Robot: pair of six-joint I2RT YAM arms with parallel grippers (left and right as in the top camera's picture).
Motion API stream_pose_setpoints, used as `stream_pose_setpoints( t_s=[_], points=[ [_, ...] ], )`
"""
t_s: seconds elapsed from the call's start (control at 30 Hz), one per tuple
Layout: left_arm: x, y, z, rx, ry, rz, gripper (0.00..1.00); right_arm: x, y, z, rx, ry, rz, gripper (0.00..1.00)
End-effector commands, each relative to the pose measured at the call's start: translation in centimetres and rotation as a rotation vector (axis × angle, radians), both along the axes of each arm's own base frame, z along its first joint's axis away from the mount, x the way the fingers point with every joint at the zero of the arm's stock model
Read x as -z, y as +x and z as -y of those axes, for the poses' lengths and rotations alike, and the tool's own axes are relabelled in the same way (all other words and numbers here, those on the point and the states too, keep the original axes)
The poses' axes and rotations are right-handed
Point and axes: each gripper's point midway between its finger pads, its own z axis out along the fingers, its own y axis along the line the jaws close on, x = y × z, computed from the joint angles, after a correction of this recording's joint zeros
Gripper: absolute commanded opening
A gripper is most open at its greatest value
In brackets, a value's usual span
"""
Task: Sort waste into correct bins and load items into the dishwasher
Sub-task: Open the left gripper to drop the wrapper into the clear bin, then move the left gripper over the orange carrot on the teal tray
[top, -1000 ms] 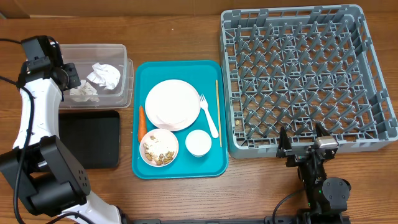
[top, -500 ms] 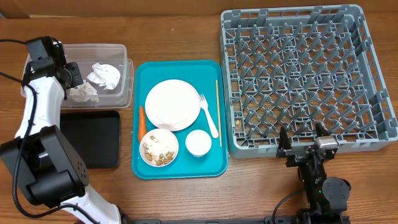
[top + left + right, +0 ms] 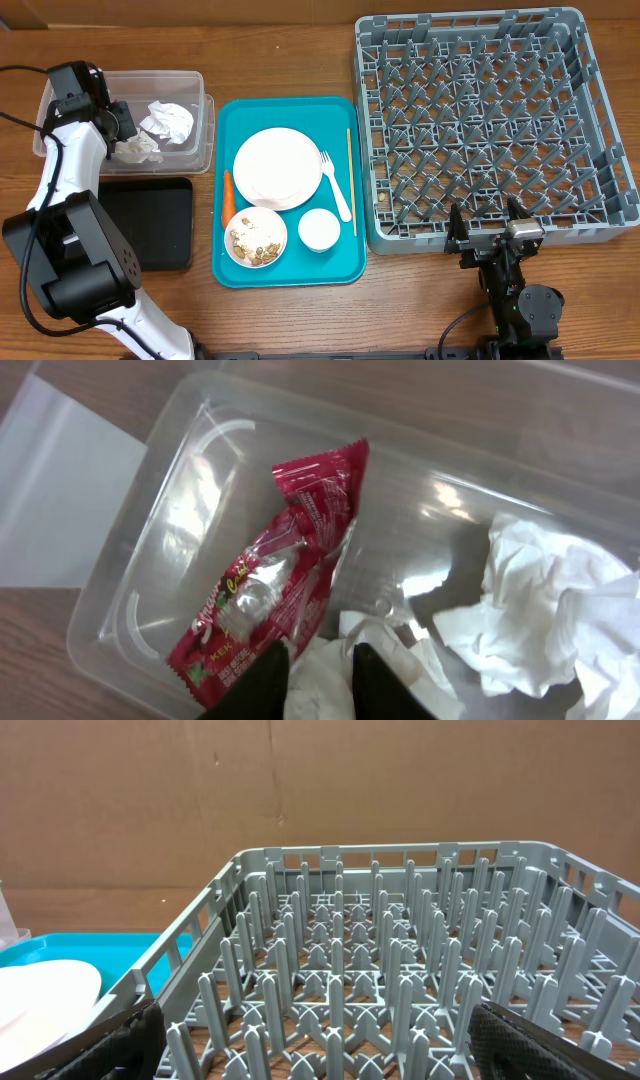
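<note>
My left gripper (image 3: 122, 125) (image 3: 318, 652) hangs low inside the clear tub (image 3: 190, 82) (image 3: 150, 530), its jaws a little apart, a crumpled white napkin (image 3: 320, 682) lying between the fingertips. A shiny red wrapper (image 3: 275, 575) lies just left of it on the tub floor. A second napkin (image 3: 168, 120) (image 3: 540, 600) sits to the right. The black tray (image 3: 150, 222) is beside the tub. My right gripper (image 3: 485, 232) (image 3: 335, 1050) stands open and empty at the near edge of the grey dish rack (image 3: 490, 125) (image 3: 380, 970).
The teal tray (image 3: 340, 258) holds a white plate (image 3: 277, 167), a bowl with food scraps (image 3: 255, 236), a small white cup (image 3: 319, 229), a fork (image 3: 336, 185), a wooden stick (image 3: 350, 180) and a carrot (image 3: 228, 193).
The left arm has shifted slightly right over the tub and its jaws have parted from shut. The right arm has not moved.
</note>
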Motion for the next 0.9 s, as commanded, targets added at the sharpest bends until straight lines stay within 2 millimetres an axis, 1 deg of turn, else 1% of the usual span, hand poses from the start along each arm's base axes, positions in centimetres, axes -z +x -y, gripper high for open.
stream_pose_setpoints(
  t_s=[0.0, 0.03, 0.07, 0.17, 0.23, 0.3, 0.4, 0.43, 0.47, 0.5, 0.53, 0.6, 0.63, 0.7, 0.73, 0.8, 0.87],
  points=[
    [0.2, 0.2, -0.5, -0.016, -0.01, 0.013, 0.44, 0.2, 0.0, 0.0, 0.002, -0.001, 0.005, 1.0],
    [0.1, 0.3, -0.5, -0.015, -0.009, 0.016, 0.48, 0.2, 0.0, 0.0, 0.002, -0.001, 0.005, 1.0],
    [-0.1, 0.3, -0.6, -0.014, -0.007, 0.019, 0.49, 0.2, 0.0, 0.0, 0.002, -0.001, 0.005, 1.0],
    [-1.6, 0.5, -0.5, -0.011, 0.003, 0.042, 0.67, 0.2, 0.0, 0.0, 0.002, -0.001, 0.005, 1.0],
    [-3.8, 0.8, -0.4, -0.014, 0.008, 0.089, 0.71, 0.2, 0.0, 0.0, 0.002, -0.001, 0.005, 1.0],
    [-6.5, 1.1, 0.1, -0.016, 0.02, 0.146, 0.73, 0.2, 0.0, 0.0, 0.002, -0.001, 0.005, 1.0],
    [-11.5, 1.1, 1.6, -0.002, 0.042, 0.25, 0.77, 0.2, 0.0, 0.0, 0.002, -0.001, 0.005, 1.0],
    [-13.1, 1.0, 2.2, -0.004, 0.039, 0.286, 0.81, 0.2, 0.0, 0.0, 0.002, -0.001, 0.005, 1.0],
    [-14.6, 0.8, 2.9, -0.012, 0.029, 0.324, 0.93, 0.2, 0.0, 0.0, 0.002, -0.001, 0.005, 1.0],
    [-15.9, 0.6, 3.7, -0.018, 0.011, 0.357, 1.0, 0.2, 0.0, 0.0, 0.002, -0.001, 0.005, 1.0],
    [-17.2, 0.2, 4.8, -0.02, -0.012, 0.388, 1.0, 0.2, 0.0, 0.0, 0.002, -0.001, 0.005, 1.0],
    [-18.9, -0.3, 7.3, 0.021, -0.046, 0.416, 1.0, 0.2, 0.0, 0.0, 0.002, -0.001, 0.005, 1.0],
    [-19.4, -0.6, 8.8, 0.059, -0.068, 0.416, 1.0, 0.2, 0.0, 0.0, 0.002, -0.001, 0.005, 1.0],
    [-19.4, -1.7, 12.1, 0.139, -0.127, 0.381, 1.0, 0.2, 0.0, 0.0, 0.002, -0.001, 0.005, 1.0],
    [-19.0, -2.6, 14.0, 0.184, -0.167, 0.34, 1.0, 0.2, 0.0, 0.0, 0.002, -0.001, 0.005, 1.0],
    [-17.7, -4.3, 17.0, 0.253, -0.239, 0.253, 1.0, 0.2, 0.0, 0.0, 0.002, -0.001, 0.005, 1.0],
    [-16.2, -5.9, 19.1, 0.291, -0.279, 0.163, 1.0, 0.2, 0.0, 0.0, 0.002, -0.001, 0.005, 1.0]
  ],
)
